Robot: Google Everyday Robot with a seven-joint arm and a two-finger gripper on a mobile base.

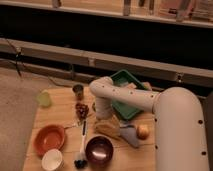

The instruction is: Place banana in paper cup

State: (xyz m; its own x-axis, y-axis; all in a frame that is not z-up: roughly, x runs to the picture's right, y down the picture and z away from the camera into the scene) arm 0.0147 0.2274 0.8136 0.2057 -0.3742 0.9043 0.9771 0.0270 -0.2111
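Observation:
The white paper cup (pixel 52 159) stands upright at the front left of the wooden table (pixel 60 117), just in front of the orange bowl (pixel 49 139). My white arm comes in from the right and bends down over the middle of the table. My gripper (pixel 108 125) hangs low above the table, just behind the dark bowl (pixel 99 150) and well to the right of the paper cup. A pale tan shape sits at the gripper's end. I cannot tell whether it is the banana, and no banana shows elsewhere.
A green tray (pixel 125 92) lies at the back right, partly behind my arm. An apple (pixel 143 131) and a grey object (pixel 130 136) lie right of the gripper. A dark metal cup (pixel 78 91), pale green cup (pixel 44 99), dark grapes (pixel 81 109) and a long-handled brush (pixel 82 145) lie to the left.

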